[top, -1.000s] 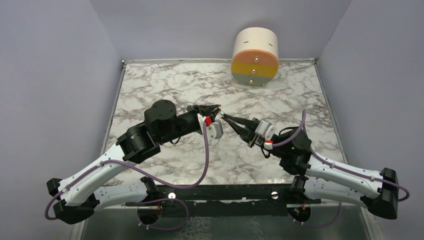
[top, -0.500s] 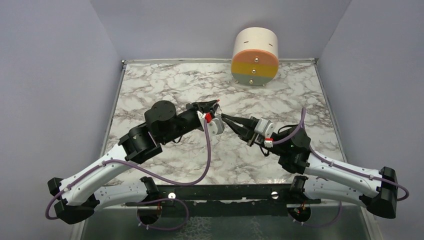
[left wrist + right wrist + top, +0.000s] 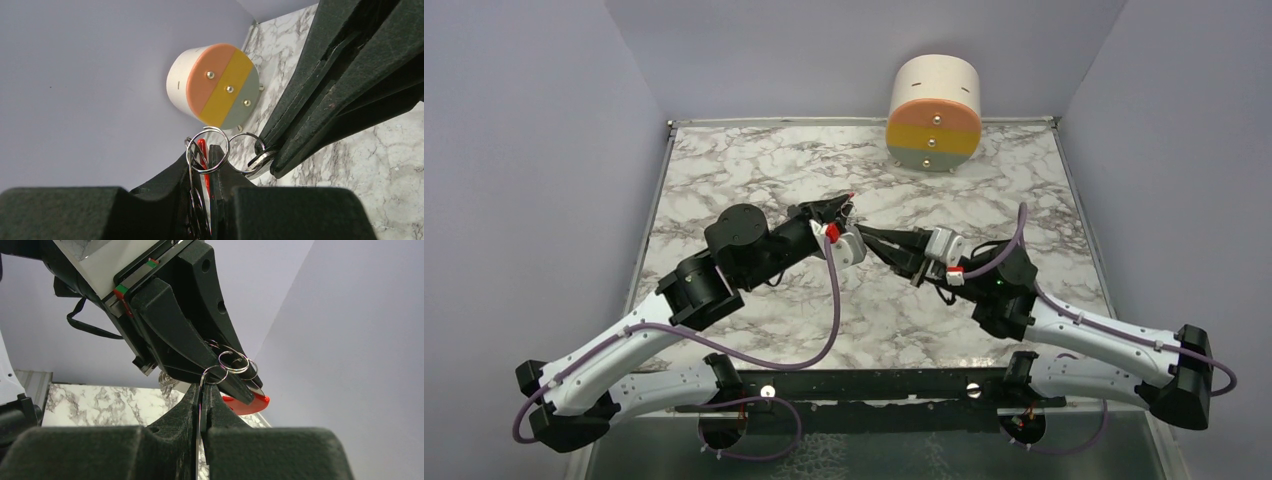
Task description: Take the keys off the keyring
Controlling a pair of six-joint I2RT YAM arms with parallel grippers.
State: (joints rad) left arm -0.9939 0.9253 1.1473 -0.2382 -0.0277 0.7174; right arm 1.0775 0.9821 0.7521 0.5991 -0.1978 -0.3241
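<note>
Overhead, your left claw and right claw meet above the bench, detail lost. Left wrist view: left grips the keyring. Right wrist view: right clenched on a key on its thin ring.

Keyring: thin silver rings linked together and joined to a red crescent clip, held in the air above the worktop. The clip and one ring are clamped between the left hand's fingers. A key on a neighbouring ring is pinched in the right hand's closed tips. Other keys: not distinguishable among the rings.
</note>
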